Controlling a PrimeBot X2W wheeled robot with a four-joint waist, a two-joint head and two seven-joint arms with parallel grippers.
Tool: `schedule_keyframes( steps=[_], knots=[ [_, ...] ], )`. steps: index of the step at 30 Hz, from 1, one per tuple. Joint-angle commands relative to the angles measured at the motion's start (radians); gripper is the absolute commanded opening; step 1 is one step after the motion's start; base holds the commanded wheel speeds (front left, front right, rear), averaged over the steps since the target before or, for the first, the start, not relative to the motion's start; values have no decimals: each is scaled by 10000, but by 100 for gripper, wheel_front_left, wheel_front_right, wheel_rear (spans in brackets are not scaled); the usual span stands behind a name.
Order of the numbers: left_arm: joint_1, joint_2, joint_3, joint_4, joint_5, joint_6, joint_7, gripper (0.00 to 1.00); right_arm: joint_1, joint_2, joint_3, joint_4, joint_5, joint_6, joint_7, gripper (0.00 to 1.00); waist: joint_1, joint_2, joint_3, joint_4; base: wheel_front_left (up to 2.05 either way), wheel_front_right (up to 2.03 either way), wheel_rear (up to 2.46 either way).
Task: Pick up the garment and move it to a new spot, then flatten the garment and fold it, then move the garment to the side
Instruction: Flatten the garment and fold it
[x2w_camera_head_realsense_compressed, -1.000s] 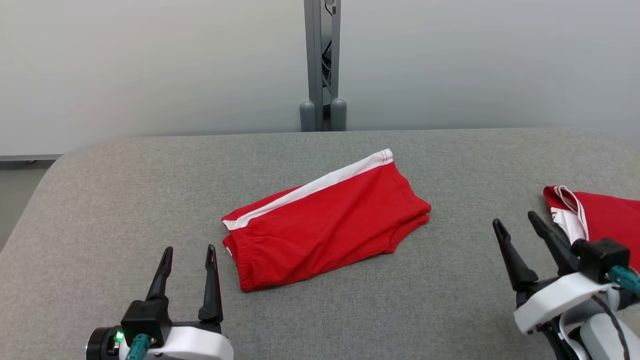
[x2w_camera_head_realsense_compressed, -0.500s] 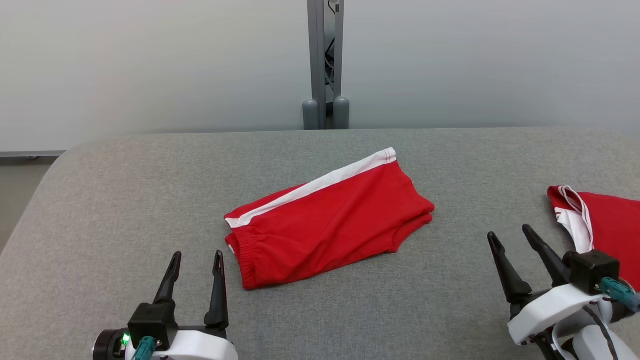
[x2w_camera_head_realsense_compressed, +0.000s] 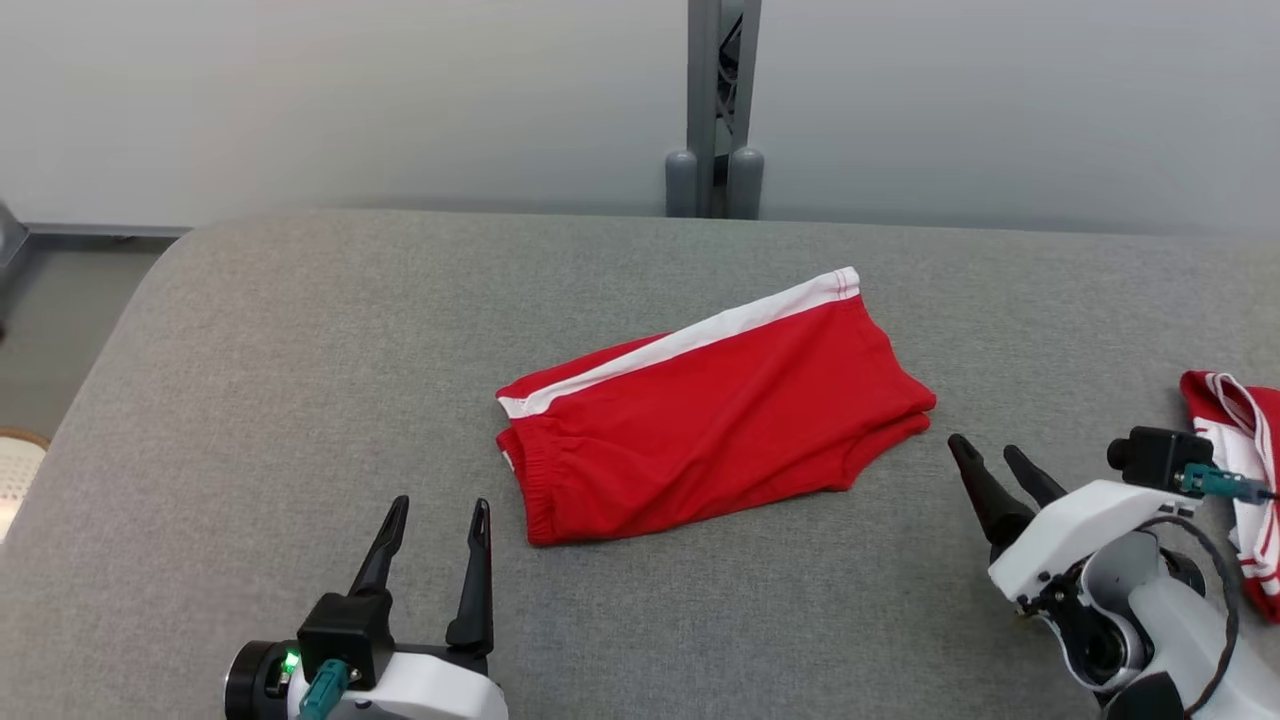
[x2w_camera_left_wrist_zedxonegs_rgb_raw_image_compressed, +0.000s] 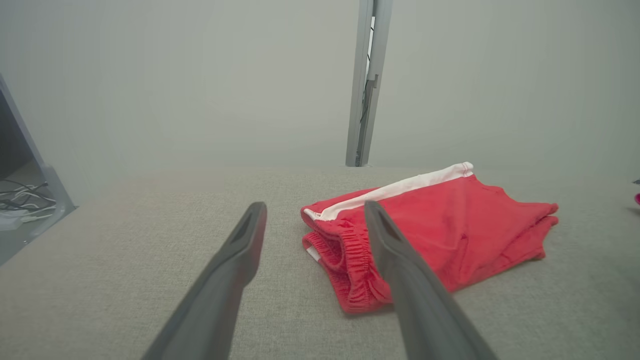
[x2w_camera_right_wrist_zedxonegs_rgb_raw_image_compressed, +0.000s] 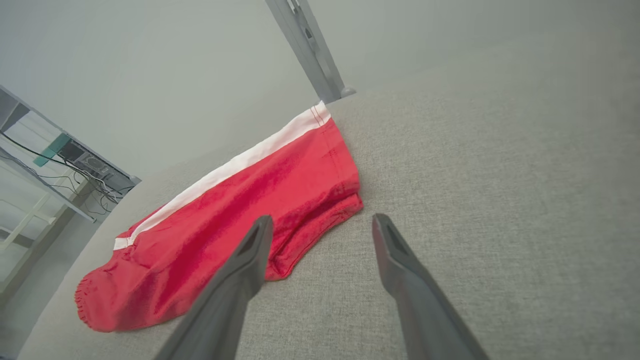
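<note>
A pale grey wall (x2w_camera_head_realsense_compressed: 300, 90) and an upright metal post (x2w_camera_head_realsense_compressed: 715, 100) stand behind a tabletop (x2w_camera_head_realsense_compressed: 250, 350) covered in grey woven cloth with rounded corners. The garment (x2w_camera_head_realsense_compressed: 710, 420), a pair of red shorts folded double, lies flat near the middle of it, set at a slant. A white stripe (x2w_camera_head_realsense_compressed: 690, 340) runs along the garment's far edge, and a gathered elastic waistband (x2w_camera_left_wrist_zedxonegs_rgb_raw_image_compressed: 345, 250) forms its left end.

The left claw (x2w_camera_head_realsense_compressed: 440, 500) hovers just beside the garment's waistband corner, on the near side. Its two long dark fingers are spread wide and hold nothing. The right claw (x2w_camera_head_realsense_compressed: 981, 444) is also spread wide and empty, with its fingertips close to the garment's right corner, not touching it. A second red garment (x2w_camera_head_realsense_compressed: 1235, 420) with white trim lies well to the right of the garment, beyond the right claw.

The head camera has swung since a second ago, so the whole scene sits further right. Relative to the garment, the right claw has come much closer, while the left claw keeps nearly the same place.
</note>
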Motion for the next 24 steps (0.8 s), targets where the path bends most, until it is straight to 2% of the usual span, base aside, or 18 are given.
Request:
schedule_keyframes(
  steps=[1, 8, 15, 24],
  knots=[
    [-114, 57, 8, 52, -113, -28, -24, 100, -105, -11, -30, 94, 92, -5, 81, 100, 0, -1, 197, 204, 0, 0, 0],
    [-453, 54, -402, 190, -393, 7, -24, 100, -1250, 205, -605, 1704, 1456, -5, 716, 100, 0, -1, 660, 813, 0, 0, 0],
    [-562, 52, -606, 134, -410, 130, -24, 100, -2134, 400, -707, 3230, 1824, -3, 1087, 100, 0, -1, 914, 1208, 0, 0, 0],
    [-803, 52, -733, -224, -452, 406, -24, 100, -3011, 611, -1093, 4575, 2301, -5, 968, 100, 0, -1, 1324, 1511, 0, 0, 0]
  ],
)
